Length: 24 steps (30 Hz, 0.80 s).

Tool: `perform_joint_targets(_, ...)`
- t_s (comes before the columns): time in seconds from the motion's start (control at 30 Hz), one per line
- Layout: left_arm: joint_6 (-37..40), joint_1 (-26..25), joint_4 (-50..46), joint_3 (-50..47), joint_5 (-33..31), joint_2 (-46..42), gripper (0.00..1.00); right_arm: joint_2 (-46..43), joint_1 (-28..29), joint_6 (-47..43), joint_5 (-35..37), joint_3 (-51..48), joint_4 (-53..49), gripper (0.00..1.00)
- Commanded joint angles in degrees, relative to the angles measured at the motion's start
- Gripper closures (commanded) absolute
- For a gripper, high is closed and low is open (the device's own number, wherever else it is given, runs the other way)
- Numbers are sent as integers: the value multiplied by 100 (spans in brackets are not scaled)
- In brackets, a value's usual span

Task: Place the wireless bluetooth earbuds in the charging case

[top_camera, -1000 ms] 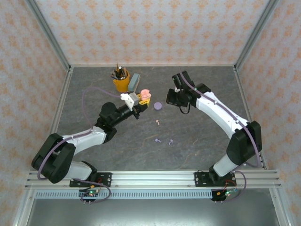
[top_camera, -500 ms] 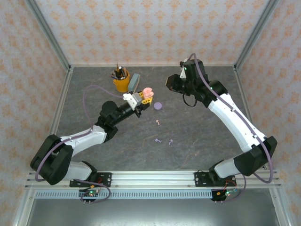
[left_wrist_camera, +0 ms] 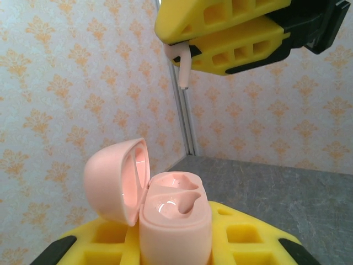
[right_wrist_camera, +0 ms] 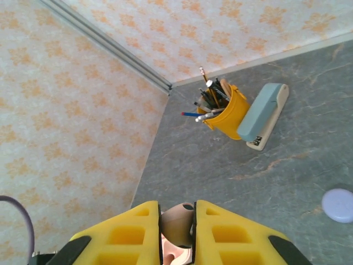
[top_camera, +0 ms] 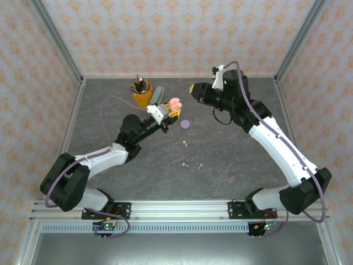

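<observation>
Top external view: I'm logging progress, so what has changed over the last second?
The right gripper, shut on a pale pink earbud, swung toward the back and left, nearing the open pink charging case. The left gripper, holding that case, shifted slightly farther away. Nothing was visibly picked up or released. The lilac disc, the three loose earbuds and the pencil cup stayed put.

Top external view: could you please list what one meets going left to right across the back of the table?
Yellow cup of pencils → grey-blue stapler → open pale pink plastic charging case, clamped in the left gripper → right gripper, pinching a pale pink earbud.
</observation>
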Motion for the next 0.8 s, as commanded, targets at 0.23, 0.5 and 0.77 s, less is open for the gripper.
perform_joint_targets(0.23,-23,-76,288,302,-78,98,100,-90,132,361,-497,-422,1051,82)
perform_joint_targets(0.5,-14,-76,275,329,-91,116,100,-72,352,334,-480,-456,1077,82)
perform_joint_targets(0.77,-6,-74,257,356,-95,90,100,-55,441,359,-447,-576,1122,82)
